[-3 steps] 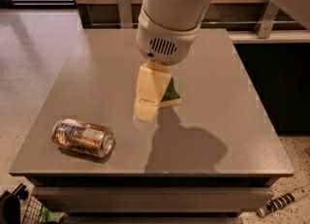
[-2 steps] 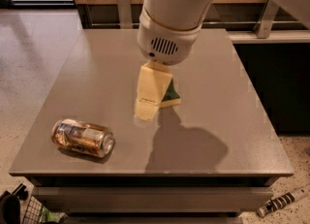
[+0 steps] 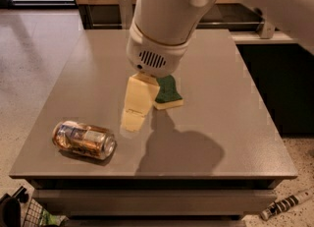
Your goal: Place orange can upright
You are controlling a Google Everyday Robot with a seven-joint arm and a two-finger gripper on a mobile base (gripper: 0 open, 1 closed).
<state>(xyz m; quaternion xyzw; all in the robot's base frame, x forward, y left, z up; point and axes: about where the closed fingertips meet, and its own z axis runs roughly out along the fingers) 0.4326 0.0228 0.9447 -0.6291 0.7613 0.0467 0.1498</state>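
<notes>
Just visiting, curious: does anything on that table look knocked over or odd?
Yes: the orange can lies on its side near the front-left corner of the table. The gripper hangs apart from it, beside a green sponge.

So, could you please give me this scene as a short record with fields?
orange can: on its side near the table's front-left corner
gripper: over the table's middle, apart from the can
sponge: green and yellow, lying flat beside the gripper
table: grey top
task state: can not yet upright
</notes>
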